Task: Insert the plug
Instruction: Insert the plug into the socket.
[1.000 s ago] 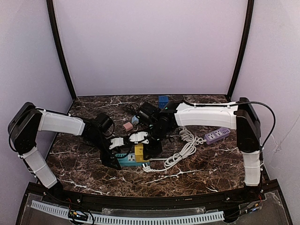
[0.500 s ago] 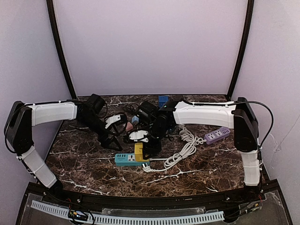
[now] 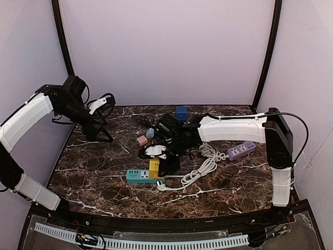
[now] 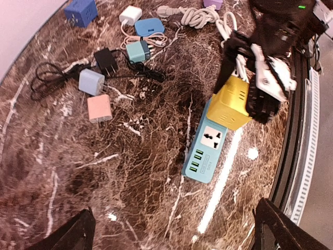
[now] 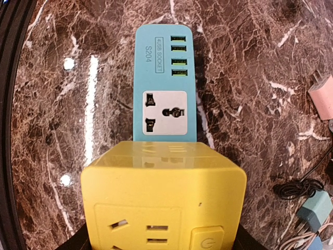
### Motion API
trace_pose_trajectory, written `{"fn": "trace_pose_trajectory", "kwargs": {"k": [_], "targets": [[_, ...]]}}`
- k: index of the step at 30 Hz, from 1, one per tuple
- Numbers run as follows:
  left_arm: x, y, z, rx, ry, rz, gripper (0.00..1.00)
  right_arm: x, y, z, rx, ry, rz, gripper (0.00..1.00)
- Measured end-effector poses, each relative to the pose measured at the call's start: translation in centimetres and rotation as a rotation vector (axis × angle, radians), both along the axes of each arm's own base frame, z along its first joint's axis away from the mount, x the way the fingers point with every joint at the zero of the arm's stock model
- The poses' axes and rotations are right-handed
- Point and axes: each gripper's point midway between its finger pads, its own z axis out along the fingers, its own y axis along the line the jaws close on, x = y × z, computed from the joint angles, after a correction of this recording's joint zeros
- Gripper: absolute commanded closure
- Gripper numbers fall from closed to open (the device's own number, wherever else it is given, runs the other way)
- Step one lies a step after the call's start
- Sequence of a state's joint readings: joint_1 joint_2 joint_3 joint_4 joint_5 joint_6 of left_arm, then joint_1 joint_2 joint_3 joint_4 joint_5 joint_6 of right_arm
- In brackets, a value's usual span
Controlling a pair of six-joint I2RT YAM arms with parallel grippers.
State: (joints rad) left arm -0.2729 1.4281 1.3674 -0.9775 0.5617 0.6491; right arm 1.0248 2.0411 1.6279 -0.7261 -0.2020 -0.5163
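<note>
- The right gripper (image 3: 165, 162) is closed on the yellow plug cube (image 5: 164, 200), with one dark finger pressed against each side of it.
- The cube sits directly under that gripper, on one end of the teal power strip (image 5: 165, 78). The cube's own body hides its pins, so I cannot tell whether they are fully in.
- Just past the right gripper's fingertips the strip's next socket is bare. Beyond it a row of four green USB ports runs to the end farthest from the gripper.
- The strip lies flat on the marble table (image 3: 93, 177) and reaches out from the right gripper toward the left arm's side.
- The left gripper (image 3: 99, 134) hangs with its jaws spread wide and nothing between them. It is raised over the far left corner of the table, well apart from the cube and the strip.
- In the left wrist view, the strip and the gripped cube lie ahead of the left gripper's spread fingers.
- A pink charger (image 4: 99, 108), a light blue charger (image 4: 91, 82) and a black charger (image 4: 106, 61) lie in a loose group between the two grippers.
- A coiled white cord (image 3: 203, 166) lies just beside the right gripper, on the side away from the left arm.
- A purple power strip (image 3: 241, 150) lies farther out on that same side.
- A blue cube (image 3: 181, 112) stands beyond the right gripper, near the table's back edge.
</note>
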Motion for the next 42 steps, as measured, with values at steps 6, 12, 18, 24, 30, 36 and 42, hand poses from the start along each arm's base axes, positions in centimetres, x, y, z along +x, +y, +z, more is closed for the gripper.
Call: {"fn": "trace_pose_trajectory", "kwargs": {"k": [6,12,18,24,30,36,42], "targets": [[-3.8,1.4,5.4,0.036,-0.222,-0.12,0.08,1.1,1.6,0.1,0.077,-0.06,-0.001,1.0],[-5.8,-0.7,-1.0,-0.011,-0.101,-0.263,0.04,1.4,1.9,0.0,0.133,-0.106,-0.006,1.0],[-4.6,-2.6,-6.7,0.016,0.06,-0.338,0.01,1.7,2.2,0.2,0.152,-0.117,-0.011,1.0],[-1.1,-0.5,-1.4,0.097,-0.247,-0.253,0.01,2.0,2.8,0.3,0.14,-0.091,-0.038,1.0],[-6.9,-0.8,1.7,0.059,-0.543,-0.286,0.01,2.0,2.8,0.2,0.148,-0.091,-0.041,1.0],[-7.6,-6.0,-8.9,-0.03,-0.368,-0.321,0.01,2.0,2.9,0.2,0.148,-0.096,-0.033,1.0],[-6.4,-8.1,-13.1,-0.148,-0.321,-0.264,0.01,2.0,2.9,0.3,0.144,-0.099,-0.02,1.0]]}}
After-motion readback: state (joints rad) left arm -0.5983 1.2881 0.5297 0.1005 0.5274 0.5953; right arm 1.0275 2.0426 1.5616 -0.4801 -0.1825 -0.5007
